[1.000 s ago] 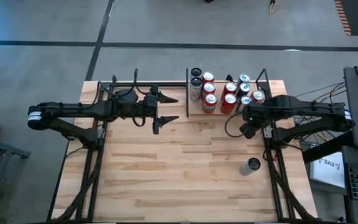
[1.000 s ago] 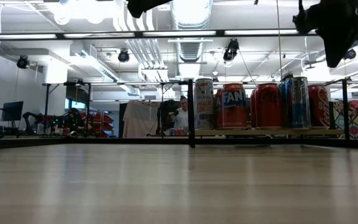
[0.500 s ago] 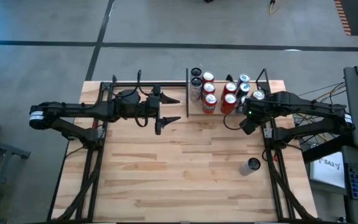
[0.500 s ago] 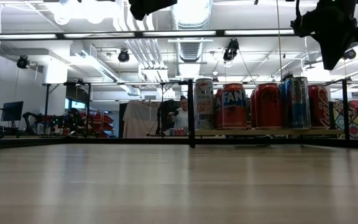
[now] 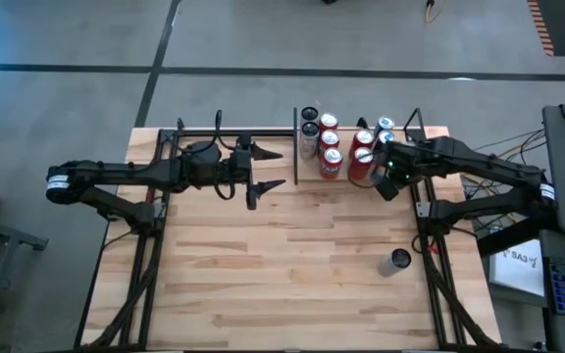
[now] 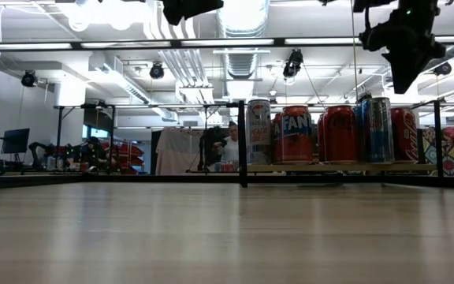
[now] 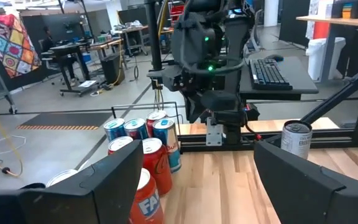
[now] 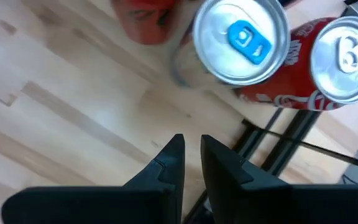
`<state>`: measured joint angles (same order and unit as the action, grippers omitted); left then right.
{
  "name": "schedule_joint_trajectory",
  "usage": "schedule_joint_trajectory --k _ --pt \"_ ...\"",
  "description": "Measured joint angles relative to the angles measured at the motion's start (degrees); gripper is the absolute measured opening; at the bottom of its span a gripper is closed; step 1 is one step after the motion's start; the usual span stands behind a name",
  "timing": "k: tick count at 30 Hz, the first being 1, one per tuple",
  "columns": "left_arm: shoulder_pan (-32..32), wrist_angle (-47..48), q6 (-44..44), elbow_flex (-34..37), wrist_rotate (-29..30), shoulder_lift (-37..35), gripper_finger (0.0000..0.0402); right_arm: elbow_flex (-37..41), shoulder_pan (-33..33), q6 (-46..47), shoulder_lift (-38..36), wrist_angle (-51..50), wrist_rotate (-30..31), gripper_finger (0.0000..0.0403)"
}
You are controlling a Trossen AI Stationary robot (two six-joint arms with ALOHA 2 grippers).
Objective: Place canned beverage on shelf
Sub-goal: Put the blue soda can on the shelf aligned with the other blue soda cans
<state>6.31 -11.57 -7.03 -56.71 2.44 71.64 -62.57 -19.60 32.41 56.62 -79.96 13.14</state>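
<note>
Shelf [image 5: 361,178]: light-wood board with black rods and posts, at the table's far edge, about 1 o'clock from the table's middle in the high view.
Cans on shelf [image 5: 331,162]: two clusters stand upright on the board; one at its left end by a black post, one at its right end. Red, silver-blue and dark cans show in the low view [image 6: 297,134], side by side.
Loose can [image 5: 396,261]: upright on the bare table [image 5: 282,275], well apart from the shelf, at about 4 o'clock from the table's middle, near the right edge.
Right gripper [image 5: 388,183]: above the shelf's right end, just beside the right cluster of cans, on its 5 o'clock side. Its fingers [image 8: 173,163] are pressed nearly together with only a thin slit between them, and nothing is pinched. In the right wrist view a silver can top with a blue tab [image 8: 241,40] and a red can [image 8: 344,56] lie just ahead of the tips, apart from them.
Left gripper [image 5: 268,170]: over the table at about 11 o'clock from its middle, just left of the shelf's left post, pointing toward 3 o'clock. Its fingers [image 7: 98,180] are spread wide and empty.
Left wrist view: looks past the spread fingers at the shelf cans [image 7: 157,155], the right arm [image 7: 210,56] above them, and the loose can [image 7: 297,140] farther off.
Room: desks, monitors and a seated person [image 6: 228,146] show beyond the table in the low view.
</note>
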Motion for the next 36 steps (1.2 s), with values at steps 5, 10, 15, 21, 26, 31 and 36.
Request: schedule_joint_trajectory --k 5,10,15,21,26,31,36 --pt "0.0 0.0 0.0 0.0 0.1 0.0 0.0292 0.0 -4.0 -3.8 1.7 -0.1 0.2 0.0043" --pt "0.0 0.0 0.0 0.0 0.1 0.0 0.0292 0.0 -6.1 -6.7 3.1 0.7 0.4 0.0043" --pt "0.0 0.0 0.0 0.0 0.1 0.0 0.0292 0.0 -6.6 -8.0 3.3 2.4 0.9 0.0043" --pt "0.0 0.0 -0.4 0.0 0.1 0.0 0.0292 0.0 -6.7 -8.3 3.2 2.5 3.7 0.0043" --pt "0.0 0.0 -0.4 0.0 0.1 0.0 0.0292 0.0 -6.7 -8.7 3.2 2.5 5.2 0.0043" --pt "0.0 0.0 -0.4 0.0 0.2 0.0 0.0292 0.0 -6.7 -9.6 3.2 2.5 9.1 0.0043" --pt "0.0 0.0 -0.4 0.0 0.2 0.0 0.0292 0.0 -6.7 -9.9 3.1 2.5 9.4 0.0043"
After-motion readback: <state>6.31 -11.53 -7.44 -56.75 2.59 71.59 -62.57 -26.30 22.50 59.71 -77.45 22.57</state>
